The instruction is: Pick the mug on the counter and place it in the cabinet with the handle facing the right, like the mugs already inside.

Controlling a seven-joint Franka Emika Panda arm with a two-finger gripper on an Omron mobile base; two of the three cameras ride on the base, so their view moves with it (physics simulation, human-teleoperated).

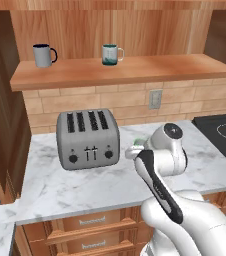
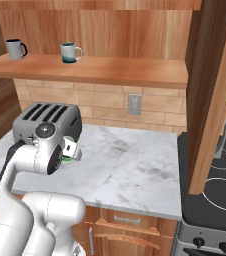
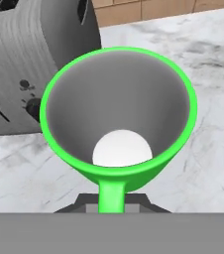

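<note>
The bright green mug (image 3: 119,119) fills the hand view, its pale grey inside facing the camera. Its green handle (image 3: 111,196) points straight down into my gripper (image 3: 112,202), which is shut on it; the fingers are mostly hidden. From the base cameras only a sliver of the mug (image 1: 137,142) (image 2: 65,160) peeks out beside the hand, low over the marble counter (image 1: 85,185) and just right of the toaster. Whether it touches the slab I cannot tell. The cabinet (image 1: 135,70) (image 2: 110,67) runs along the wall above.
A grey mug (image 1: 43,55) and a white-and-teal mug (image 1: 110,54) stand on the shelf's left half, handles to the right. The grey toaster (image 1: 87,138) (image 3: 25,64) sits close to the left of the hand. A black stove (image 2: 215,185) borders the counter's right end.
</note>
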